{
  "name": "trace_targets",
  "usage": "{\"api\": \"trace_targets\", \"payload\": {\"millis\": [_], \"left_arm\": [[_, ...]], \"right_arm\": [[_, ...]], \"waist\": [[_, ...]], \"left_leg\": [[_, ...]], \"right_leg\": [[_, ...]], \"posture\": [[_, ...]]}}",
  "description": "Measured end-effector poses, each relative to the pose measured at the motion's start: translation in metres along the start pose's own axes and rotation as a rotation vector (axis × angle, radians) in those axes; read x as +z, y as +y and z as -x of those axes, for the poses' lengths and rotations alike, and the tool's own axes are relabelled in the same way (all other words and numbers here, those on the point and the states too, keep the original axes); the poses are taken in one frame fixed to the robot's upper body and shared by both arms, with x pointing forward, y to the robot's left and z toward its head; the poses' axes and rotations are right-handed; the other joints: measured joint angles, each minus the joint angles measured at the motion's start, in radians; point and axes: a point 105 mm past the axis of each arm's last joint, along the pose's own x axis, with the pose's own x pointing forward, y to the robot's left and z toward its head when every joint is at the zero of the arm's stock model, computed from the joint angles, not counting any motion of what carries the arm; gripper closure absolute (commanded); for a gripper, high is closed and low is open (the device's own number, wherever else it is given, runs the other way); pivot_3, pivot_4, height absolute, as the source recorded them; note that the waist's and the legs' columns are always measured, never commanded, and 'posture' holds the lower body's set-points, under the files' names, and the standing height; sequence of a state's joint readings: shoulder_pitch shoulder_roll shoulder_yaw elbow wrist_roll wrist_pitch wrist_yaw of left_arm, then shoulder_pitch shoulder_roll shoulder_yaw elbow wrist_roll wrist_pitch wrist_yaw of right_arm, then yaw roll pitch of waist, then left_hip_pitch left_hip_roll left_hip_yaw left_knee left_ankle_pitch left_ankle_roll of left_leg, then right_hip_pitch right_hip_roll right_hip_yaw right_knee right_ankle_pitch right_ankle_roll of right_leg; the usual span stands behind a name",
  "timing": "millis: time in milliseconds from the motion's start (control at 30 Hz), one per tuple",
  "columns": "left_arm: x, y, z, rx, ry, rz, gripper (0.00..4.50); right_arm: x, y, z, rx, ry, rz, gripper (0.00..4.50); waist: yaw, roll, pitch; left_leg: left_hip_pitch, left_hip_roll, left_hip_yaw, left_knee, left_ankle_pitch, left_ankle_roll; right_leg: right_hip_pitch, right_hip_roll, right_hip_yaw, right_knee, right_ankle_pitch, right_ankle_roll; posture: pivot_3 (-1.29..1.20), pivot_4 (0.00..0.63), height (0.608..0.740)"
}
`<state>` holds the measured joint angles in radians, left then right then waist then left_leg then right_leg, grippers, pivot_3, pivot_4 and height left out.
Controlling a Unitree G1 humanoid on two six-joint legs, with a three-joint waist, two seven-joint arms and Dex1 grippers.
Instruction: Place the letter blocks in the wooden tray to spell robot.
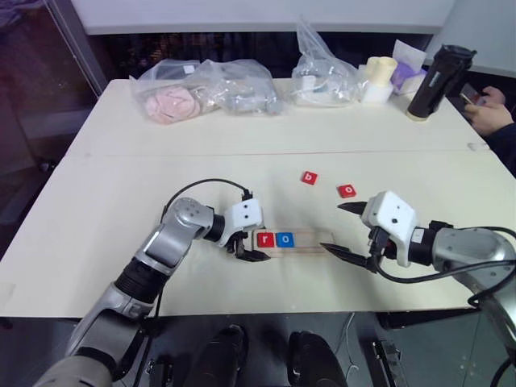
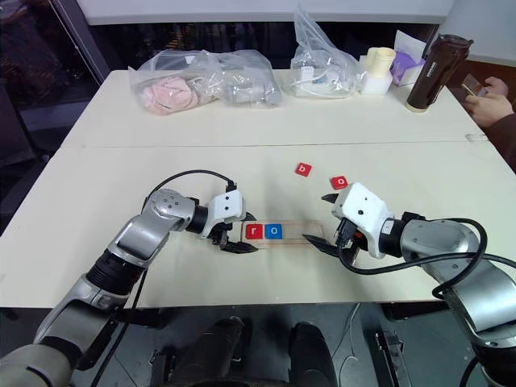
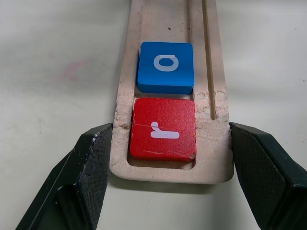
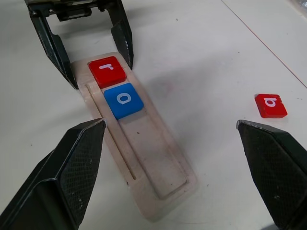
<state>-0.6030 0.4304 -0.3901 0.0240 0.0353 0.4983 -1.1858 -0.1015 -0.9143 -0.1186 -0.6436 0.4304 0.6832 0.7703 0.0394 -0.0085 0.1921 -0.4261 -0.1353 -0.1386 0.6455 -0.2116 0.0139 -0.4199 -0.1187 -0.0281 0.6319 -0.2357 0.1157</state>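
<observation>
My left gripper (image 3: pixel 168 184) pinches the wooden tray (image 3: pixel 218 158) steady — right gripper (image 4: pixel 172 167) spread wide, ready for the b block (image 4: pixel 271 105).

Wooden tray (image 4: pixel 144 158) lies on the pale worktop (image 4: pixel 201 57) with a red r block (image 4: pixel 107 71) and a blue o block (image 4: pixel 123 100) at its left end — the left gripper (image 4: pixel 91 48) straddles that end. Red b block (image 4: pixel 271 105) sits well apart. Right gripper's fingers (image 4: pixel 72 167) spread wide.
</observation>
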Motion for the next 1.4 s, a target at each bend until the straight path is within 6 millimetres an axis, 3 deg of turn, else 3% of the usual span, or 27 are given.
{"api": "trace_targets", "payload": {"millis": [333,400,433,800,967,1133,1267,1400], "left_arm": [[0.0,0.0,-0.005,0.035,-0.004,-0.045,1.32],[0.0,0.0,-0.005,0.036,-0.007,-0.044,0.3],[-0.001,0.0,-0.005,0.041,-0.008,-0.043,0.04],[-0.004,0.0,0.001,0.063,-0.017,-0.016,0.04],[-0.008,0.007,0.028,0.099,-0.005,0.037,0.04],[0.006,0.007,0.062,0.102,-0.06,0.083,0.04],[0.019,0.004,0.081,0.084,-0.133,0.117,0.04],[0.036,0.015,0.119,0.17,-0.308,0.16,0.04]], "right_arm": [[-0.001,-0.001,0.0,-0.006,0.007,0.009,0.0],[0.0,-0.001,0.0,-0.006,0.006,0.01,0.0],[0.0,-0.001,0.0,-0.005,0.006,0.01,0.0],[0.002,-0.003,-0.002,-0.002,-0.001,0.013,0.0],[0.006,-0.008,-0.011,-0.011,-0.039,-0.014,0.0],[0.007,-0.022,-0.031,-0.062,-0.038,-0.044,0.0],[0.011,-0.041,-0.049,-0.161,-0.043,-0.116,0.0],[0.015,-0.069,-0.08,-0.337,-0.019,-0.27,0.0]], "waist": [[0.001,0.0,0.0],[0.001,0.0,0.0],[0.001,0.0,0.0],[-0.001,0.001,0.0],[-0.005,0.001,0.0],[-0.002,0.001,0.0],[-0.003,0.002,0.0],[-0.018,0.002,0.0]], "left_leg": [[0.0,0.0,0.0,0.0,0.0,0.0],[0.0,0.0,0.0,0.0,0.0,0.0],[0.0,0.0,0.0,0.0,0.0,0.0],[0.0,0.0,0.0,0.0,0.0,0.0],[0.0,0.002,0.0,-0.001,0.0,0.0],[0.0,0.002,0.001,-0.001,0.0,0.0],[-0.001,0.002,0.001,-0.001,0.0,-0.001],[0.0,0.004,0.001,-0.005,0.003,-0.004]], "right_leg": [[0.0,0.0,0.0,0.0,0.0,0.0],[0.0,0.0,0.0,0.0,0.0,0.0],[0.0,0.0,0.0,-0.001,0.0,0.0],[0.0,0.0,0.0,-0.001,0.0,0.0],[-0.002,0.001,0.0,0.0,0.001,-0.001],[-0.002,0.002,0.0,-0.001,0.001,-0.002],[-0.003,0.002,0.001,0.0,0.001,-0.002],[-0.005,0.003,0.002,0.0,0.003,-0.004]], "posture": [[0.0,0.15,0.74],[0.0,0.15,0.74],[0.0,0.15,0.74],[0.0,0.15,0.74],[0.0,0.15,0.74],[0.0,0.15,0.74],[0.0,0.15,0.74],[0.0,0.15,0.74]]}}
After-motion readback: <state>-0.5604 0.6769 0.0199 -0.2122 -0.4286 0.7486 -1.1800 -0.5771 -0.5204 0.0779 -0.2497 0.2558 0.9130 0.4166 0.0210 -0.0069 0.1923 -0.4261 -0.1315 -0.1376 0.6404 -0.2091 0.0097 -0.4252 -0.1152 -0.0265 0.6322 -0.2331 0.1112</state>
